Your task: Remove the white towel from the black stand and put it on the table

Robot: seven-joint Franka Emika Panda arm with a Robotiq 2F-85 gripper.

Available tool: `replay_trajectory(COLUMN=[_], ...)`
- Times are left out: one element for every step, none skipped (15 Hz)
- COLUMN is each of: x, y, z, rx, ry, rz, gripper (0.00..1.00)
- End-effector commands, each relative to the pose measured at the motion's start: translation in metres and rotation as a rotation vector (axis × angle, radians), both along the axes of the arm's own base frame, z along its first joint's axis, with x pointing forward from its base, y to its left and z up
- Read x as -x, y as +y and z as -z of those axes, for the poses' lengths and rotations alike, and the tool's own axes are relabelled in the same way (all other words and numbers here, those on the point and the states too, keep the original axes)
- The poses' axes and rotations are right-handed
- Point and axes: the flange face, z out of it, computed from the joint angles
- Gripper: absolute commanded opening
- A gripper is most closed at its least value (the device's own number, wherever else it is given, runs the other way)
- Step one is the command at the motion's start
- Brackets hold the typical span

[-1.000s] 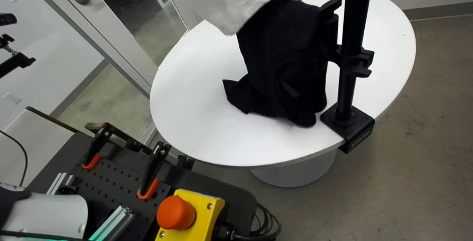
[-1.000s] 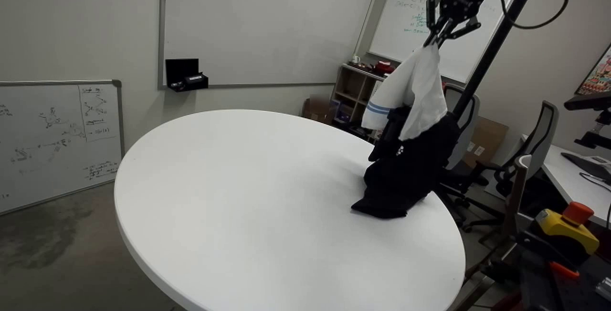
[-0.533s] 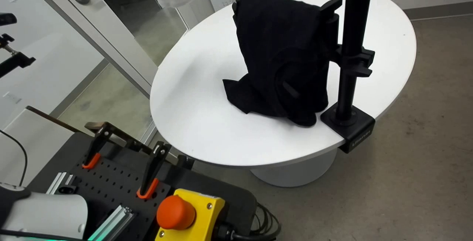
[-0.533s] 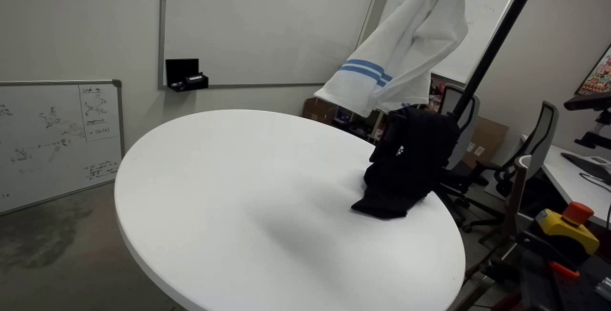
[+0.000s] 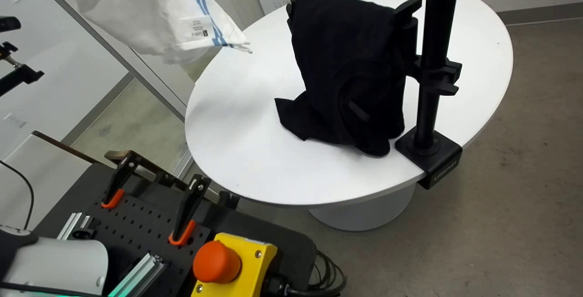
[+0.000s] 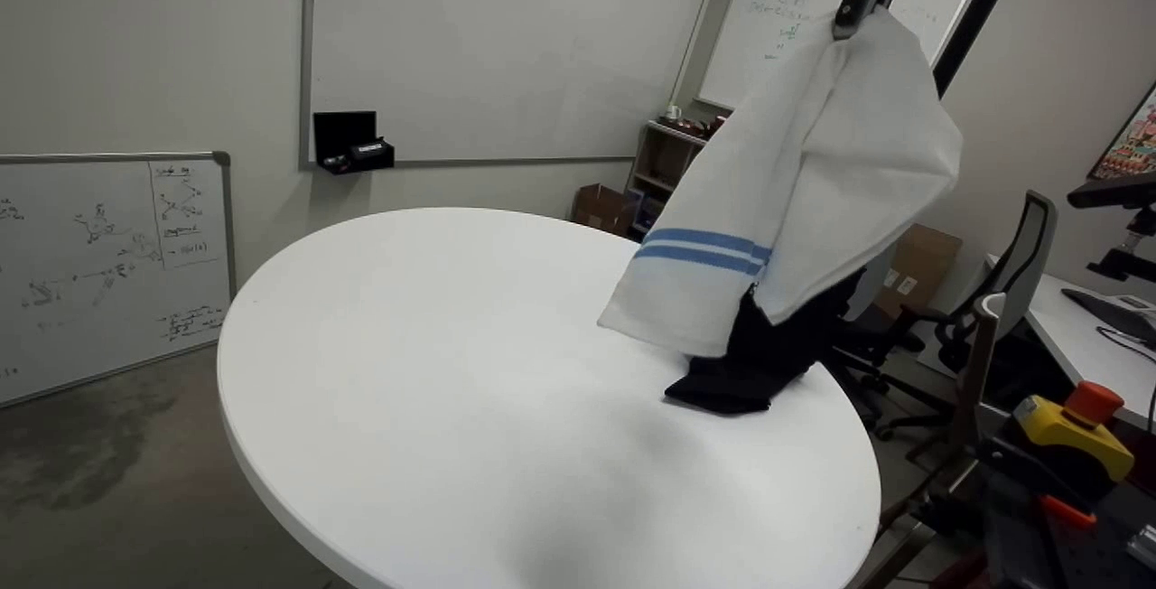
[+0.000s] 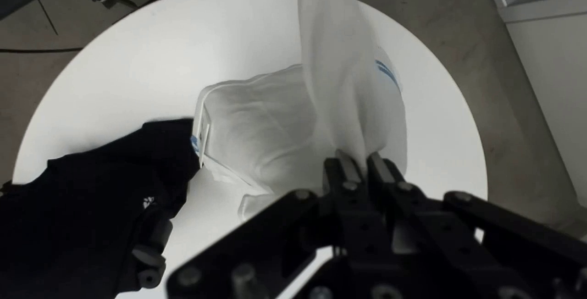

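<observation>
We find the gripper (image 7: 362, 163) closed on the white towel (image 6: 777, 182), with a bunched fold of it pinched between its fingertips (image 7: 347, 166). We record the towel as off the stand (image 5: 435, 37) and hanging in the air over the round white table (image 5: 255, 165), its lower part falling loose in folds. Two blue stripes run across it near the bottom, and a printed label (image 5: 193, 27) shows near one corner. We note a soft shadow on the table.

We observe the stand upright, its base (image 5: 432, 158) fixed at the table's edge. A black cloth (image 5: 346, 69) hangs beside the pole, its lower end lying on the table; what bears it is mostly covered. In an exterior view a gap shows between the towel and the black cloth, and we class the two as apart.

Near the table we log a black bench (image 5: 291, 247) carrying two clamps (image 5: 186, 208) with orange pads, and a yellow box (image 5: 255, 251) with a red button (image 5: 217, 262) on top. On the wall behind hangs a whiteboard (image 6: 506, 47), with a small black box (image 6: 345, 133) at its lower edge
</observation>
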Motion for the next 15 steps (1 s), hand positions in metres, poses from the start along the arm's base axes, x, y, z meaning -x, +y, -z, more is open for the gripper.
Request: replay_trajectory(x=[0.0,-0.003,-0.001,0.004,0.007,0.009,0.01,0.012,0.013,0.015,0.016,0.019,0.024,0.03,0.015], y=[0.024,0.032,0.036,0.038,0.039,0.04,0.04,0.04,0.04,0.039,0.038,0.038,0.036,0.035,0.017], z=[0.027,0.033,0.04,0.048,0.055,0.06,0.065,0.07,0.074,0.077,0.08,0.083,0.088,0.091,0.088], rx=[0.018,0.019,0.028,0.038,0.042,0.049,0.055,0.058,0.061,0.063,0.065,0.069,0.078,0.081,0.101], ry=[0.028,-0.015,-0.033,-0.061,-0.08,-0.097,-0.113,-0.122,-0.128,-0.13,-0.129,-0.113,-0.052,0.013,0.092], rz=[-0.094,-0.124,-0.141,-0.15,-0.153,-0.155,-0.155,-0.151,-0.147,-0.139,-0.131,-0.123,-0.107,-0.099,-0.068], gripper=[0.02,0.02,0.02,0.33,0.34,0.39,0.48,0.54,0.6,0.69,0.75,0.83,0.9,0.98,1.0])
